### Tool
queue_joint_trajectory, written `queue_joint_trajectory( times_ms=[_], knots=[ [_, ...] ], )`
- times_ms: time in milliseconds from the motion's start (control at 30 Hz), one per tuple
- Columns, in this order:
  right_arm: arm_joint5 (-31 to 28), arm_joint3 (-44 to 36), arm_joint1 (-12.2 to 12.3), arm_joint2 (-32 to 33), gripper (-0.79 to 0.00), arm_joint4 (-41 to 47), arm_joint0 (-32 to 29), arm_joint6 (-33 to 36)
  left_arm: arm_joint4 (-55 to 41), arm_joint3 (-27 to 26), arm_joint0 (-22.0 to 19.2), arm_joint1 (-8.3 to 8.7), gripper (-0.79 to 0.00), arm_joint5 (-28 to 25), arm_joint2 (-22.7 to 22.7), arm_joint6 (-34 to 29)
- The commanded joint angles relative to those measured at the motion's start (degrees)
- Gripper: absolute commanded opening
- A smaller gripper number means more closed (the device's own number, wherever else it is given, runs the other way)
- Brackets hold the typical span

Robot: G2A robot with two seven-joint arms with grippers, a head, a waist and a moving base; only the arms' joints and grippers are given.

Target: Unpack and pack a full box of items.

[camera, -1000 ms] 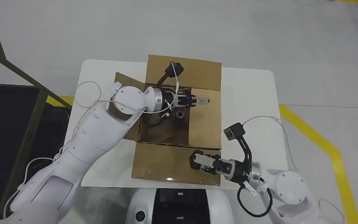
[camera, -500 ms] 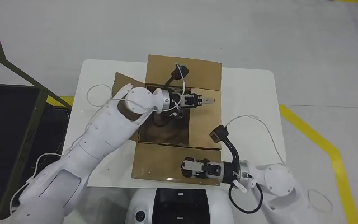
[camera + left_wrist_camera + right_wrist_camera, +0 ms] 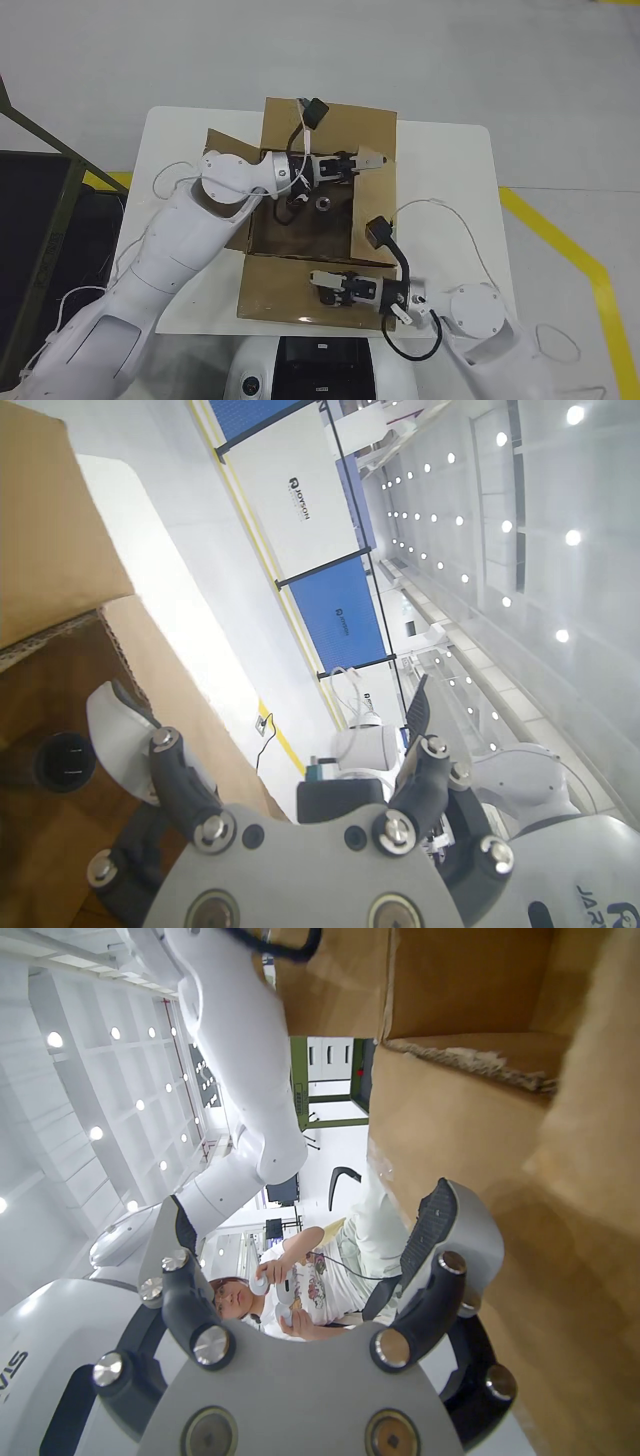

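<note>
At centre frame, the cardboard box (image 3: 365, 225) stands unfolded on the white desk (image 3: 445, 170), a dark round item (image 3: 322, 203) inside. The left gripper (image 3: 366, 158), fingers spread, hangs over its upper right rim. The right gripper (image 3: 322, 280), likewise spread, is at its lower flap.

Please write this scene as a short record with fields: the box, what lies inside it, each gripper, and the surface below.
box: cardboard box, open, flaps spread outward except the right one
inside: one dark round item on the box floor; other contents cannot be told
left arm: left gripper open, holding nothing, above the box's far right corner
right arm: right gripper open, holding nothing, over the box's near flap
surface: white table, the box stands on it
</note>
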Motion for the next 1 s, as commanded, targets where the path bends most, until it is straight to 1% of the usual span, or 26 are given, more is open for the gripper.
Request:
queue_joint_trajectory(
  times_ms=[0, 200, 400, 533, 733, 833, 967],
  knots=[
    [0.75, -0.49, 0.0, -0.13, 0.0, -1.45, -0.29, -3.14, -0.45, -0.98, 0.5, 0.09, 0.0, 0.39, -0.43, -0.94],
    [0.86, -2.66, 0.23, 1.13, 0.0, -4.01, -2.34, -9.67, -0.84, -1.6, 0.85, -0.08, 0.0, 0.9, -0.41, -1.85],
    [-1.74, -5.95, 0.81, 4.5, 0.0, -4.59, -6.39, -12.87, -1.25, -2.45, 1.37, -0.05, 0.0, 0.02, -1.78, -1.56],
    [-3.95, -7.87, 1.16, 6.87, 0.0, -4.82, -9.34, -14.94, 0.72, -5.13, 2.49, 0.47, 0.0, -1.19, -4.57, -0.49],
    [-6.94, -9.81, 1.47, 9.63, 0.0, -5.74, -13.03, -18.9, 3.14, -9.3, 4.75, 1.48, 0.0, -0.97, -9.29, -0.92],
    [-7.54, -10.85, 1.52, 10.99, 0.0, -7.69, -15.13, -23.18, 3.62, -10.45, 5.51, 1.88, 0.0, -0.72, -11.44, -1.3],
    [-7.89, -11.59, 1.59, 12.8, 0.0, -7.31, -17.16, -25.97, 3.0, -11.16, 6.43, 2.44, 0.0, -0.7, -15.03, -1.74]
  ],
)
